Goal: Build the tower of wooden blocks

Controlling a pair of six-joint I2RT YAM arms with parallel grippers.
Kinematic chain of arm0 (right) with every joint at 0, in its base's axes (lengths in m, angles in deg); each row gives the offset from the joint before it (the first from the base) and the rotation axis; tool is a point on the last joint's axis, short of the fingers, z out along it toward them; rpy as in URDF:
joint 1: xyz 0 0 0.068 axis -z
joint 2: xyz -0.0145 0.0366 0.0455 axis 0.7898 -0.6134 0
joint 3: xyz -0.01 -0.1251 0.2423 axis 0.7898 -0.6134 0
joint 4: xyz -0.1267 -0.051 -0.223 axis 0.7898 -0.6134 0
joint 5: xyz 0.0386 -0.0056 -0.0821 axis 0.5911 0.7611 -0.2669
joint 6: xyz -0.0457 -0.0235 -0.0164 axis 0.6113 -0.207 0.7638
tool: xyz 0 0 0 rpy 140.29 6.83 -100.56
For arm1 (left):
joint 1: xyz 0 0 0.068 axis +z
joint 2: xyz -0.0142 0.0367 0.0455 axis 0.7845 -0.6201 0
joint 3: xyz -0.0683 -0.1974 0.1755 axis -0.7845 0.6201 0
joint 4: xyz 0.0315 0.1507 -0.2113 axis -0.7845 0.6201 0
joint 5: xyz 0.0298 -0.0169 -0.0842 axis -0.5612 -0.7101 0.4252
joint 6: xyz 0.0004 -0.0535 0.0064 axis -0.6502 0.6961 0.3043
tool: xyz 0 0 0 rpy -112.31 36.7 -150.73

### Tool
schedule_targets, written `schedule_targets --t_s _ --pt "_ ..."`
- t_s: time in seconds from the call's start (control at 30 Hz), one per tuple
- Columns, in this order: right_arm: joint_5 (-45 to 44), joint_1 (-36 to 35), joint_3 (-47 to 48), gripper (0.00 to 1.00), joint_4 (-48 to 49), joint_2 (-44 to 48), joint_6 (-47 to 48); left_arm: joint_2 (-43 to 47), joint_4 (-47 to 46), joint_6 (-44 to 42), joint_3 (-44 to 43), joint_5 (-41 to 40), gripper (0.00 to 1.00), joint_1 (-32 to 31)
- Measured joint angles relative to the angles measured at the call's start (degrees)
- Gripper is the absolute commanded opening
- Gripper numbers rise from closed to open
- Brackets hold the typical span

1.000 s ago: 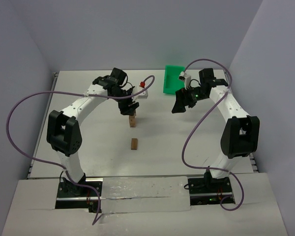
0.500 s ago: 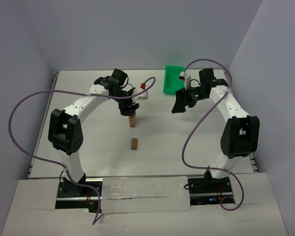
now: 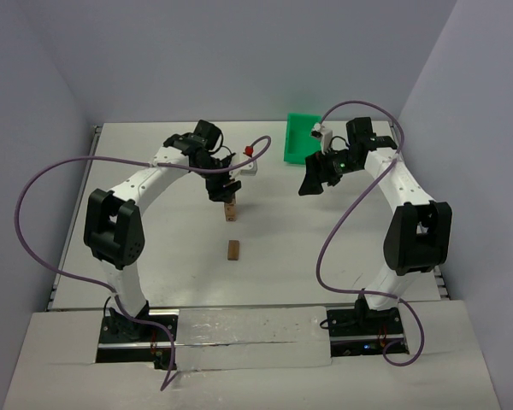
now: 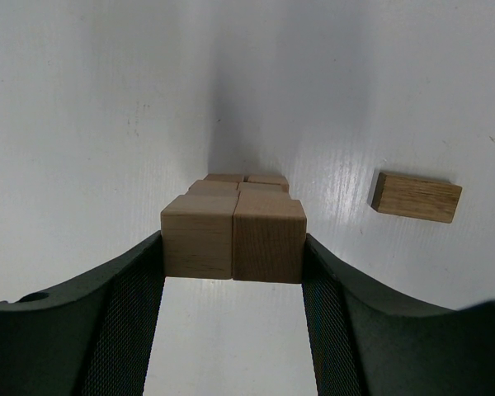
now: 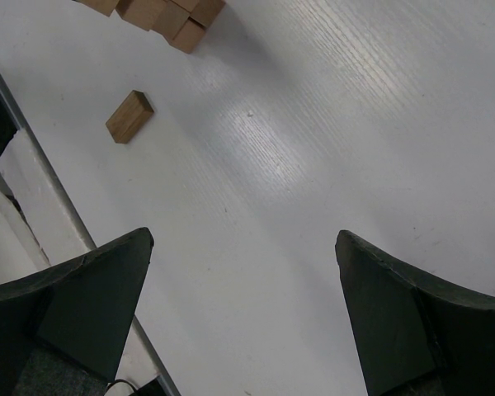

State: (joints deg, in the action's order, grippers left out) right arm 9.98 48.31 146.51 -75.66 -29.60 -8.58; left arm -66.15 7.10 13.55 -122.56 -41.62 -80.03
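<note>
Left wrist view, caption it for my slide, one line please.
Left pincer clamps two wood blocks side by side over the tower; a spare block lies apart.

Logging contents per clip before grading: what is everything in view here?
tower: one, light tan, table centre under the left gripper; blocks stacked in side-by-side pairs, total unclear.
top pair of blocks: two, light tan, atop the tower, clamped in the left gripper.
loose block: one, darker tan, lying flat nearer the bases than the tower.
bin: one, green, far side, right of centre.
table: one, white.
cables: two, purple, one looping off each arm.
left gripper: one, black, shut on the top pair of blocks.
right gripper: one, black, open and empty above bare table.
</note>
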Motion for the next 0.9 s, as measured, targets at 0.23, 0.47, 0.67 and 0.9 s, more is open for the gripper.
schedule_targets --t_s 0.23,0.47,0.67,0.9 --pt "-0.02 0.00 0.00 1.00 -0.05 -0.38 0.00 -0.27 0.02 -0.39 0.00 0.03 0.15 0.48" --pt "-0.02 0.00 0.00 1.00 -0.09 -0.53 0.00 -1.71 0.05 -1.03 -0.07 0.15 0.17 1.08" --pt "-0.02 0.00 0.00 1.00 -0.11 -0.71 0.00 -1.76 0.29 -1.20 -0.15 0.39 0.21 1.13" --pt "-0.02 0.00 0.00 1.00 -0.15 -0.74 0.00 -1.81 0.42 -1.35 -0.22 0.44 0.28 1.13"
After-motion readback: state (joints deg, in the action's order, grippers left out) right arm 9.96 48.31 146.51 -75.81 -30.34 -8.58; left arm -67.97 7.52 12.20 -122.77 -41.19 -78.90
